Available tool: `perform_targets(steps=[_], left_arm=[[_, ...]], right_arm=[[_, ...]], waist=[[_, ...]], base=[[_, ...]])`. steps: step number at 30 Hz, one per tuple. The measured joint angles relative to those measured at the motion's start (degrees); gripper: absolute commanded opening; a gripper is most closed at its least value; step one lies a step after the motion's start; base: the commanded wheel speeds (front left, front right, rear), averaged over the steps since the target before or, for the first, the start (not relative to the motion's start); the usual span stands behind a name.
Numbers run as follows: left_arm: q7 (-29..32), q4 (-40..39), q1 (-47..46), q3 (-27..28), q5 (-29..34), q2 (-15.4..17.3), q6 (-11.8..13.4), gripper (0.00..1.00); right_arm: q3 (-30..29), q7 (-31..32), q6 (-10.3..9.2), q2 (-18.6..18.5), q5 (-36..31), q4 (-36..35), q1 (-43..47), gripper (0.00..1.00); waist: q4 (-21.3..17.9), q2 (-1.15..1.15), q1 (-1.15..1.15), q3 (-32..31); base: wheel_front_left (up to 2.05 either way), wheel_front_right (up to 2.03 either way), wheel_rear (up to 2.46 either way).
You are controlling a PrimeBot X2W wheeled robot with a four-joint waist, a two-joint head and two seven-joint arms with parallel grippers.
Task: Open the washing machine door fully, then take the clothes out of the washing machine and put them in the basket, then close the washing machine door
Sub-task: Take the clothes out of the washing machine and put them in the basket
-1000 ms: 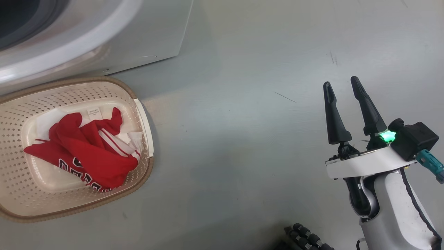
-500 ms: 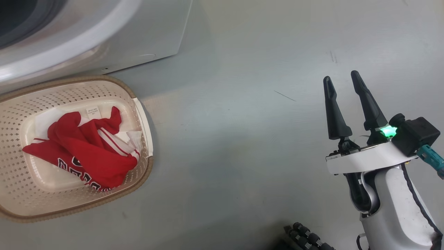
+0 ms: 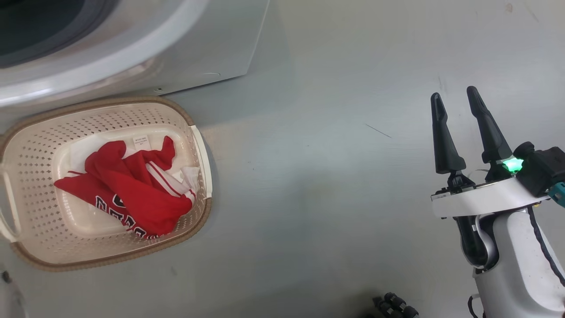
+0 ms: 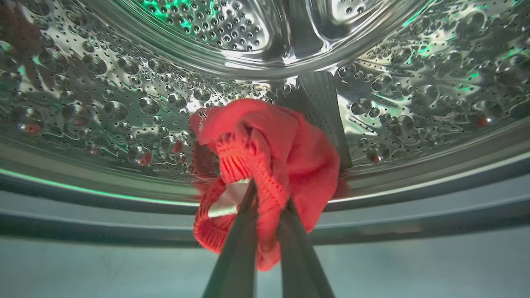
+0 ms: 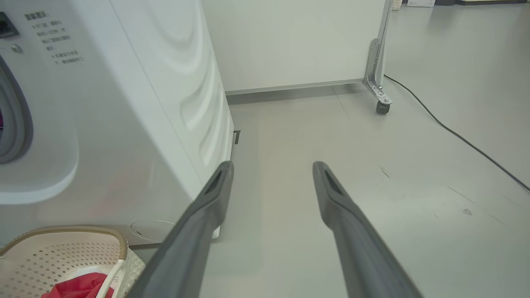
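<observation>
Since the left gripper (image 4: 269, 198) was clenched on a bunched red garment (image 4: 290, 145) just inside the steel drum (image 4: 103, 103), I'd guess the pull was straight back over the drum lip. The basket (image 3: 35, 176) sat on the floor right below the washing machine (image 3: 198, 44) front, with a red jersey (image 3: 141, 194) already in it. The right gripper (image 3: 454, 92) hung spread and empty, well off to the right.
</observation>
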Motion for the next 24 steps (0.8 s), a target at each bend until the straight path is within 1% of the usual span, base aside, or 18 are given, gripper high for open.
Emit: perform_targets(steps=[5,10,15,17,18,24], left_arm=[[-4.8,-1.9,2.5,1.4,-1.7,-2.1,0.0,0.0],[-10.3,-4.1,5.7,2.5,-3.2,-5.0,0.0,0.0],[-15.6,-6.2,9.5,2.5,-5.1,-7.3,0.0,0.0],[-17.9,-7.3,11.0,2.6,-5.5,-8.0,0.0,0.0],[-20.5,-8.3,12.4,2.8,-5.8,-8.8,0.0,0.0],[-27.7,-11.4,18.6,3.0,-6.7,-11.3,0.0,0.0]], right_arm=[[-0.1,0.0,0.0,-1.0,-0.6,-0.1,0.0,1.0],[-0.2,0.0,0.0,-1.7,-1.2,-0.2,0.1,1.0],[-0.3,0.0,0.0,-2.2,-1.6,-0.3,1.1,1.0],[-0.4,0.0,0.0,-2.5,-2.0,-0.3,1.7,1.0],[-0.4,0.0,0.0,-2.7,-2.2,-0.3,2.0,1.0],[-0.3,0.0,0.0,-3.0,-3.1,-0.1,3.6,1.0]], waist=[[1.5,0.0,0.0,-0.9],[3.0,0.0,0.0,-2.2],[4.4,0.0,0.0,-3.8],[5.0,0.0,0.0,-4.6],[5.6,0.0,0.0,-5.3],[7.2,0.0,0.0,-8.1]], base=[[0.0,0.0,0.0],[0.0,0.0,0.0],[0.0,0.0,0.0],[0.0,0.0,0.0],[0.0,0.0,0.0],[0.0,0.0,0.0]])
